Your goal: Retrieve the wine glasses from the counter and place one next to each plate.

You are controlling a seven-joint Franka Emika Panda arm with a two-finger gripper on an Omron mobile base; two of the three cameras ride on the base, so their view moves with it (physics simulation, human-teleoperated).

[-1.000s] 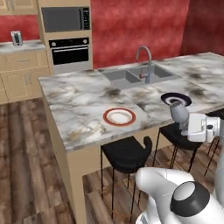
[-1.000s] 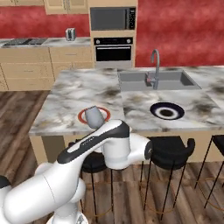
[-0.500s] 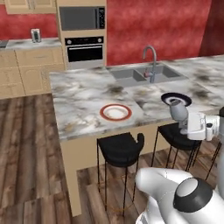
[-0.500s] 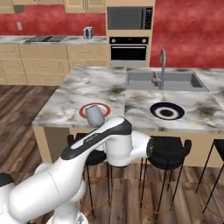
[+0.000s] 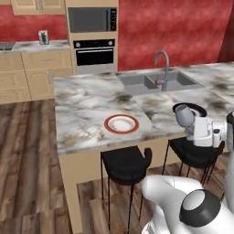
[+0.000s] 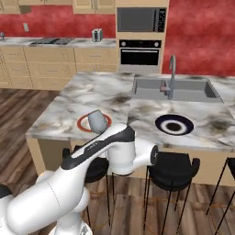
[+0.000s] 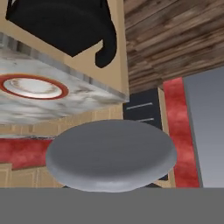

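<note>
The gripper point(image 5: 191, 124) was clenched on a wine glass point(image 5: 183, 114), carried in the air over the near edge of the marble island point(image 5: 87, 105), with its grey-blue bowl pointing away from the hand. In the left base view the glass hung in front of the dark navy plate point(image 5: 197, 108), partly covering it; in the right base view the same wine glass point(image 6: 96, 120) overlapped the near right side of the white plate with the orange-red rim point(image 6: 83, 123), so which plate it was nearer to could not be told. In the hand view the round foot of the glass point(image 7: 111, 154) lay broad and grey just above the fingers, with the red-rimmed plate point(image 7: 33, 87) on the island beyond it and a black stool point(image 7: 65, 24) further off. Both plates sat flat on the island, the red-rimmed one to the left and the navy plate point(image 6: 174, 124) to the right, near the sink point(image 6: 170, 88). Three black stools point(image 5: 124, 164) stood tucked under the island's near side. On the far counter point(image 5: 32, 46) against the red wall stood a small grey object point(image 5: 43, 37), too small to identify.
</note>
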